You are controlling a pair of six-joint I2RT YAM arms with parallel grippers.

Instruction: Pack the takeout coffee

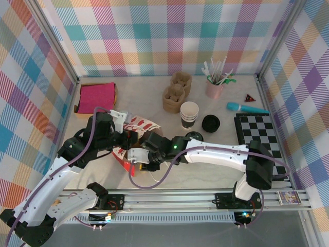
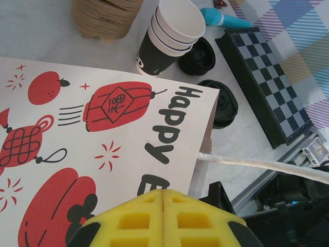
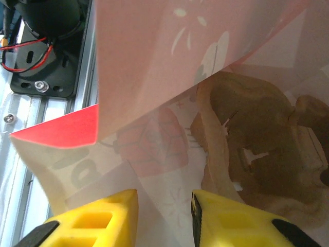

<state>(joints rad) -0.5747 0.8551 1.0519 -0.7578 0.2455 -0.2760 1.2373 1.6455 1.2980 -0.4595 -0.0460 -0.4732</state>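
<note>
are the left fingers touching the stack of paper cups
Apart. In the left wrist view the shut left fingers sit at the bottom, over the printed paper bag, with the cup stack well beyond the bag's far edge.

From above I see just a bit of the paper bag [image 1: 141, 125]. The left arm [image 1: 100, 135] and the right arm [image 1: 216, 153] lie over the rest. In the left wrist view, the yellow left gripper [image 2: 163, 200] covers the end of the bag's black words. Inside the bag, a brown thing [image 3: 257, 154] looks blurry, and I cannot tell what it is. The little box [image 1: 289, 197] is too small to read.
</note>
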